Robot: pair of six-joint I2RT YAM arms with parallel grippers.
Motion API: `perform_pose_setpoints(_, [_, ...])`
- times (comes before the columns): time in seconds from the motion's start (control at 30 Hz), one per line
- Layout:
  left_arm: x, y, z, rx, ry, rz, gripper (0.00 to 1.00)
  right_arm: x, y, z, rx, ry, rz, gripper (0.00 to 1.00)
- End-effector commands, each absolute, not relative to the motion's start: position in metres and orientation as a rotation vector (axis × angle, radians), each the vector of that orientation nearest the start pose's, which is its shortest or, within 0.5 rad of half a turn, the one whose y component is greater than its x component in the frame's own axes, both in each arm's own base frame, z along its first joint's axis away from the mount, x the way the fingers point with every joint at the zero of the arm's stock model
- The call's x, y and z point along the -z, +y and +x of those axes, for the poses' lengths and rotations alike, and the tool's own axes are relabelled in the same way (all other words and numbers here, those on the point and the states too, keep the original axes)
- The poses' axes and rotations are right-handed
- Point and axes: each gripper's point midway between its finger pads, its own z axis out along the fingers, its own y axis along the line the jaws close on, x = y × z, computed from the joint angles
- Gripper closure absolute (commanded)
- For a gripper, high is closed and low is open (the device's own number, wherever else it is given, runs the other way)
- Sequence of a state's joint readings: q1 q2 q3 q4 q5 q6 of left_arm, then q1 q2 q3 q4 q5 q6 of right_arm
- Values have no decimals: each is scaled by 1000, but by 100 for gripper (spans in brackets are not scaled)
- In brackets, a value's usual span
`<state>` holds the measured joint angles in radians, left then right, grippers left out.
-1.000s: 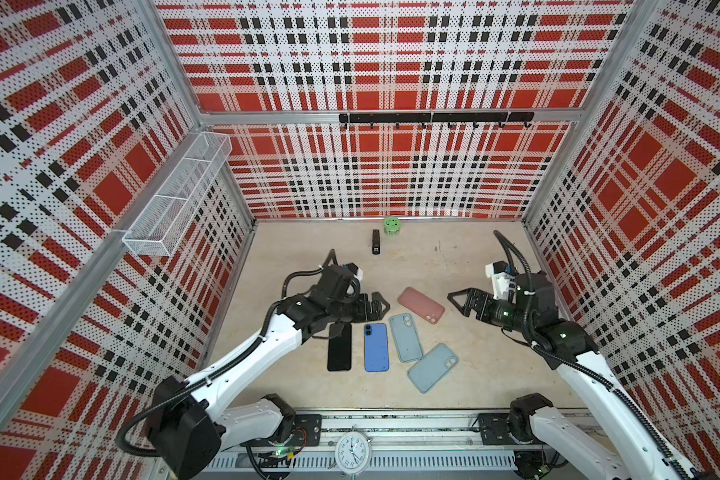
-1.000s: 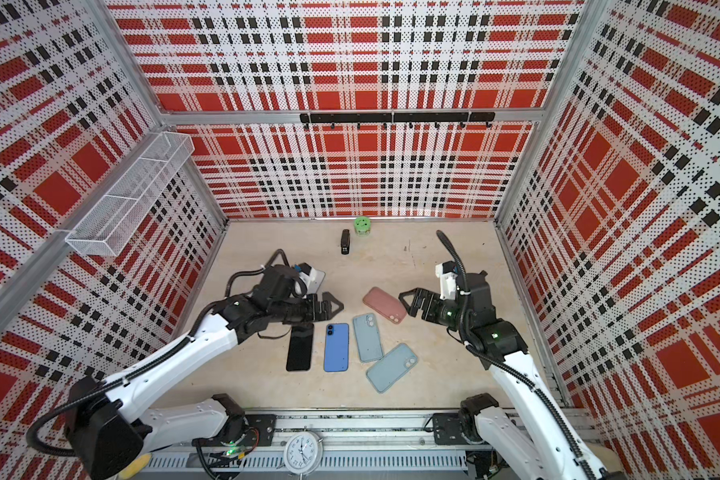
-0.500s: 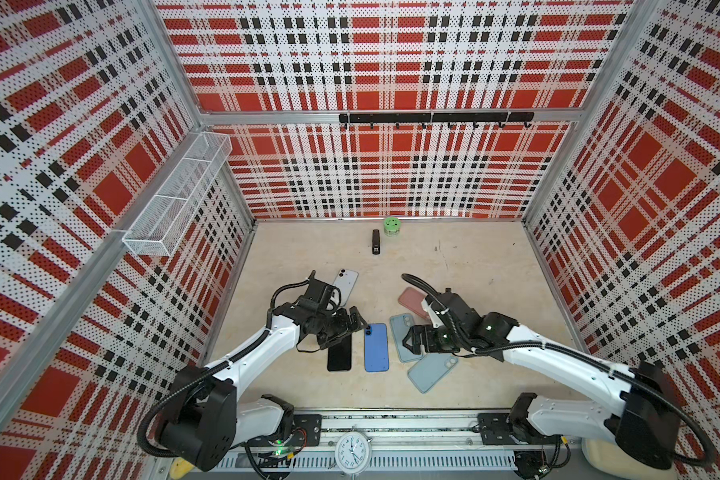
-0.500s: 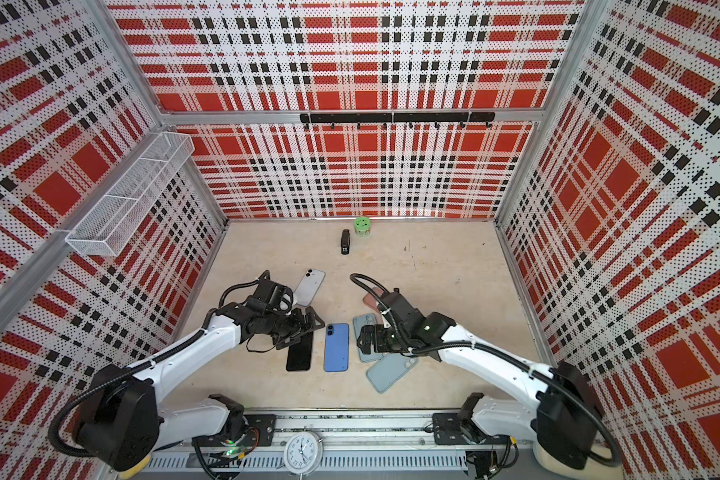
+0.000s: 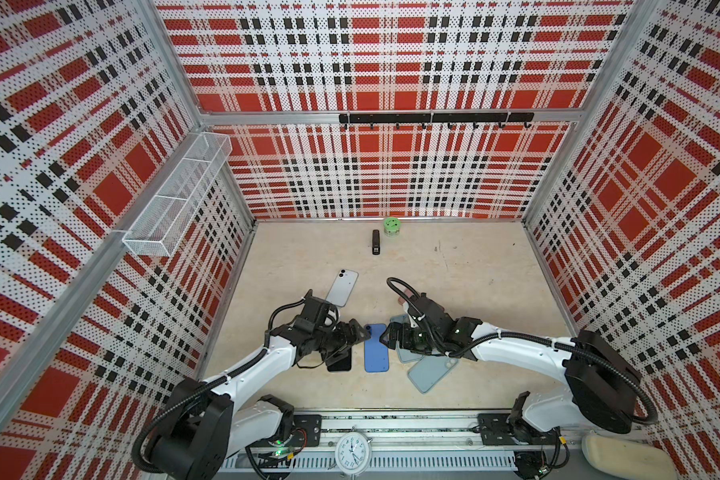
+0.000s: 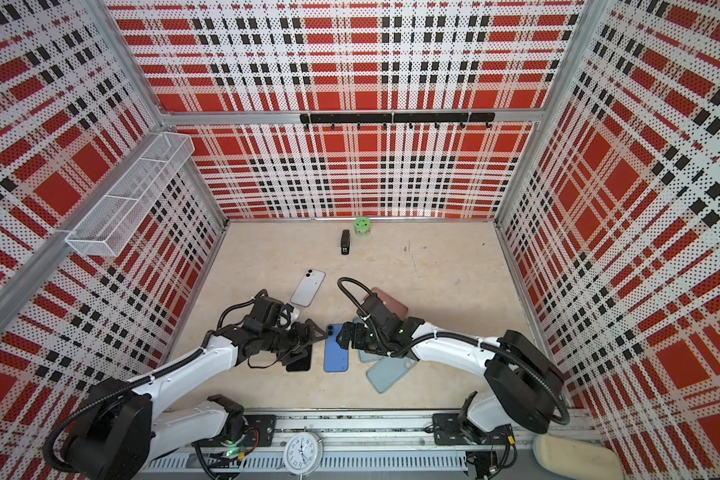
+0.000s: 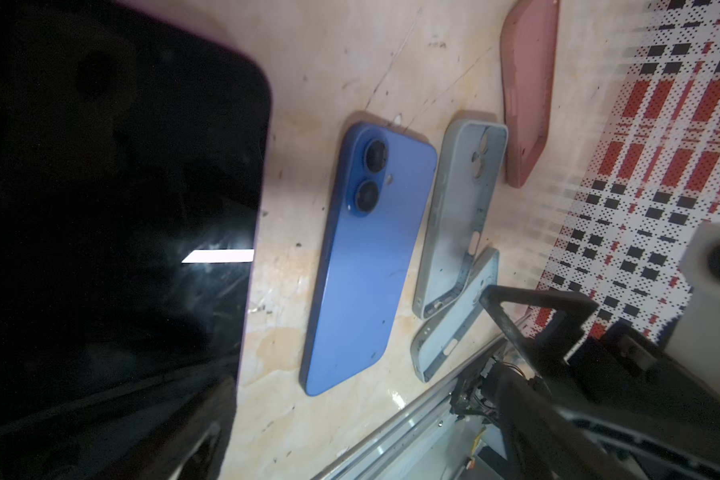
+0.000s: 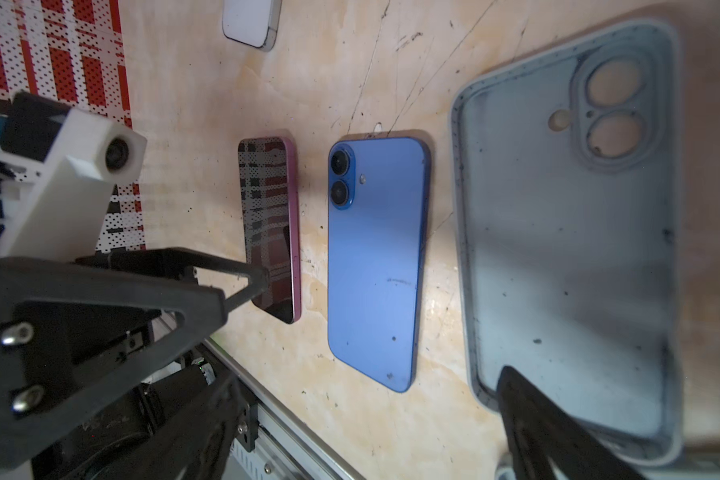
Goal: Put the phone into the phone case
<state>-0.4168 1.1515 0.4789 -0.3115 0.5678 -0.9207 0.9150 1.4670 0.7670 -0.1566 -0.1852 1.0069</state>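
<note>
Right wrist view, for whoever asked what I'm staring at: the blue phone (image 8: 377, 266) lies flat on the tabletop (image 8: 208, 124), camera side up. A pink-rimmed phone (image 8: 271, 224) with a dark screen sits just beside one long edge. The grey-blue case (image 8: 566, 232) is by the other edge, open side up and empty.

> so are you holding anything or not?

Nope. Both top views show my left gripper (image 5: 355, 340) and my right gripper (image 5: 387, 337) facing each other low over that row. Their tips are close to the blue phone's camera end, one from each side. The jaws on both are spread wide with nothing between them.

> touching anything though?

Honestly can't tell. One of my left fingers (image 8: 256, 276) sits over the pink-rimmed phone's screen. One right finger (image 8: 528, 415) sits over the end of the grey-blue case. Whether that's contact or just hovering, these angles don't show.

> what else is lying around?

A second case (image 5: 431, 372), same grey-blue, is tucked partly under the first at an angle. A pink case (image 7: 524, 91) lies just past them. A white phone (image 5: 342, 286) is camera side up behind my left wrist, apart from the blue one. A small black stapler (image 5: 376, 242) and a green tub (image 5: 390, 226) are way back by the rear wall.
</note>
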Motion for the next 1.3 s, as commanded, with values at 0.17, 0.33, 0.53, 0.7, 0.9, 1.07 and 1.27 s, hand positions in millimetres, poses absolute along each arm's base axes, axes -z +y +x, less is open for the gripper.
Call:
perform_pose_setpoints(0.17, [-80,-208,196,1294,2715,-441,4,-76,326,207,-1104,2682,214,3])
perform_pose_setpoints(0.33, [-79,-211,186,1300,2739,-420,6,-81,329,211,-1119,2665,231,2])
perform_pose_setpoints(0.53, [-83,-200,191,1307,2689,-514,7,-81,340,214,-1133,2686,216,1])
perform_pose_setpoints(0.7, [-84,-190,188,1335,2657,-588,8,-73,349,214,-1165,2709,221,1])
perform_pose_setpoints(0.9, [-85,-187,181,1369,2650,-613,9,-64,361,209,-1212,2740,223,1])
perform_pose_setpoints(1.07, [-87,-177,179,1366,2618,-656,8,-56,363,199,-1219,2761,234,1])
perform_pose_setpoints(1.27, [-91,-169,181,1354,2594,-654,8,-63,347,201,-1131,2725,233,0])
